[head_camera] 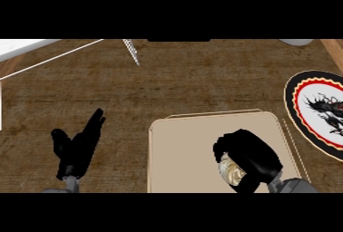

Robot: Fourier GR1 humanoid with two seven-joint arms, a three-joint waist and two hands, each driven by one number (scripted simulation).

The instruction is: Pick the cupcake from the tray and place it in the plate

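Brown wood-grain counter (167, 90) fills the head view, with a pale strip crossing its far left corner. Toward the counter's left side, near the front edge, the left hand (77, 147) rests open with its fingers straight and pointing away from the robot, touching nothing. Right of it lies the beige tray (188, 149), reaching to the front edge, and over the tray's near right part the right hand (248, 158) is curled round the cupcake (232, 172), of which only a swirled cream patch shows at the hand's left side; whether the cupcake sits on the tray or is already clear of it cannot be told. Just beyond the tray's right edge, at the counter's right edge, lies the plate (298, 97), black-rimmed with a red ring and a dark figure on its white middle, partly cut off by the view. The step in hand looks like the lift and carry. To do it well, the right hand should probably rise straight up first so the cupcake clears the tray's raised rim, keep it upright, then travel right and slightly away toward the plate's white middle, lowering before the fingers uncurl. Sweeping sideways too low risks catching the rim.
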